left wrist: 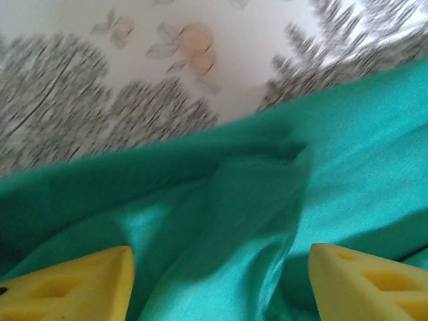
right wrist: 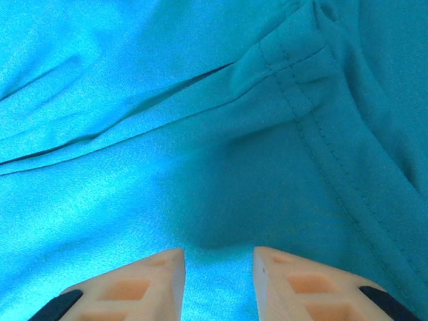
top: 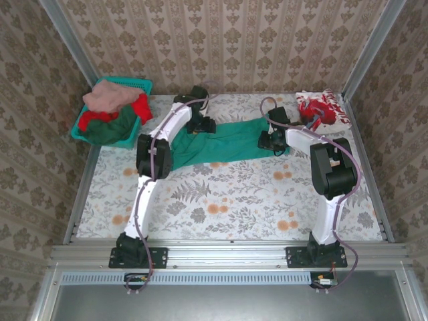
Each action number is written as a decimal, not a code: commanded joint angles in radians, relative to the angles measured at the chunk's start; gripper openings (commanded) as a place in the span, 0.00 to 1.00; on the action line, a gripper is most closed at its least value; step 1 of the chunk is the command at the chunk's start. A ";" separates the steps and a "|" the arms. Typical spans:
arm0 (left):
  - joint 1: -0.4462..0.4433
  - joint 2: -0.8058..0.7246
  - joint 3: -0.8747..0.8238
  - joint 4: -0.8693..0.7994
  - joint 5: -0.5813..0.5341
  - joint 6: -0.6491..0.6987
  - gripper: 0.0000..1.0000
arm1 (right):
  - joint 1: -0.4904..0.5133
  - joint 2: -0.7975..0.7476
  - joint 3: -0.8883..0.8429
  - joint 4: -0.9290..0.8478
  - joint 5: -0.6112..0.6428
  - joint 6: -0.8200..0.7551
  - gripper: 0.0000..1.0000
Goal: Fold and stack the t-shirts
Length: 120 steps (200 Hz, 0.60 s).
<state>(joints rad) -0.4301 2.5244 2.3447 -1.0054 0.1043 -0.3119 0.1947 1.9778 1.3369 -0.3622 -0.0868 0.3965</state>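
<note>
A teal-green t-shirt lies stretched across the middle of the table between my two grippers. My left gripper hovers over its back left end. In the left wrist view its yellow fingers stand wide apart, open over rumpled teal cloth, holding nothing. My right gripper sits on the shirt's right end. Its pale fingers are a narrow gap apart, with flat teal cloth and a stitched hem just ahead. A red-and-white patterned t-shirt lies at the back right.
A teal mesh basket at the back left holds salmon-pink, red and dark green shirts. The floral tablecloth runs to walls on three sides. The arm bases stand at the near edge.
</note>
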 commanded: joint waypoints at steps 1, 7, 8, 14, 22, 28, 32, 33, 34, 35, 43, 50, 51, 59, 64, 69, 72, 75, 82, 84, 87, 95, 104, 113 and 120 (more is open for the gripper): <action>0.007 -0.237 -0.152 0.022 -0.086 0.009 0.79 | 0.009 -0.013 0.011 -0.006 -0.013 0.008 0.34; 0.005 -0.295 -0.230 0.050 -0.106 0.006 0.81 | 0.015 -0.014 0.010 -0.007 -0.009 0.008 0.34; 0.005 -0.304 -0.244 0.055 -0.109 0.004 0.81 | 0.016 -0.014 0.010 -0.006 -0.009 0.007 0.34; 0.005 -0.358 -0.328 0.088 -0.124 -0.012 0.82 | 0.019 -0.015 0.008 -0.007 -0.006 0.006 0.34; 0.005 -0.432 -0.449 0.147 -0.126 -0.030 0.83 | 0.024 -0.014 0.007 -0.004 -0.005 0.006 0.34; 0.004 -0.485 -0.533 0.202 -0.117 -0.041 0.83 | 0.027 -0.013 0.008 -0.005 -0.001 0.005 0.34; 0.001 -0.518 -0.600 0.235 -0.108 -0.051 0.83 | 0.029 -0.011 0.007 -0.003 -0.002 0.005 0.34; 0.001 -0.525 -0.616 0.245 -0.105 -0.054 0.82 | 0.028 -0.010 0.008 -0.003 -0.001 0.005 0.34; 0.000 -0.533 -0.631 0.250 -0.101 -0.057 0.82 | 0.029 -0.009 0.007 -0.003 -0.001 0.005 0.34; -0.001 -0.540 -0.647 0.262 -0.100 -0.059 0.82 | 0.029 -0.009 0.007 -0.003 -0.001 0.005 0.34; -0.003 -0.588 -0.749 0.327 -0.076 -0.081 0.81 | 0.028 -0.007 0.011 -0.008 -0.001 0.004 0.34; -0.005 -0.614 -0.824 0.364 -0.054 -0.100 0.78 | 0.029 -0.002 0.013 -0.009 0.000 0.005 0.34; -0.005 -0.617 -0.832 0.367 -0.051 -0.103 0.77 | 0.030 -0.002 0.013 -0.009 0.001 0.004 0.34; -0.007 -0.631 -0.899 0.396 -0.037 -0.126 0.70 | 0.030 -0.001 0.014 -0.011 0.005 0.004 0.34; -0.007 -0.633 -0.933 0.413 -0.025 -0.135 0.65 | 0.029 0.000 0.016 -0.011 0.009 0.003 0.34; -0.007 -0.629 -0.960 0.436 -0.010 -0.140 0.60 | 0.030 0.003 0.018 -0.012 0.010 0.002 0.34; -0.007 -0.625 -0.975 0.445 -0.002 -0.142 0.58 | 0.030 0.004 0.020 -0.012 0.014 0.003 0.34; -0.006 -0.620 -0.985 0.454 0.005 -0.146 0.55 | 0.030 0.005 0.021 -0.014 0.017 0.002 0.34; -0.007 -0.603 -1.002 0.464 0.015 -0.148 0.50 | 0.029 0.013 0.027 -0.019 0.020 0.001 0.34; -0.007 -0.598 -1.004 0.465 0.016 -0.148 0.50 | 0.028 0.015 0.030 -0.022 0.022 0.000 0.34; -0.007 -0.589 -1.007 0.465 0.016 -0.149 0.48 | 0.029 0.016 0.034 -0.026 0.022 -0.001 0.34; 0.000 -0.567 -1.011 0.462 0.010 -0.153 0.43 | 0.030 0.023 0.042 -0.036 0.027 -0.001 0.34; 0.017 -0.545 -1.015 0.451 0.003 -0.160 0.38 | 0.029 0.025 0.041 -0.040 0.036 -0.002 0.34; 0.045 -0.536 -1.030 0.452 -0.001 -0.163 0.37 | 0.028 0.027 0.037 -0.047 0.044 -0.002 0.34; 0.068 -0.538 -1.046 0.456 -0.005 -0.162 0.37 | 0.028 0.030 0.037 -0.056 0.052 -0.001 0.34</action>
<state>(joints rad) -0.4259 1.9789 1.3334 -0.5850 0.0841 -0.4431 0.2230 1.9827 1.3495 -0.3717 -0.0792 0.3958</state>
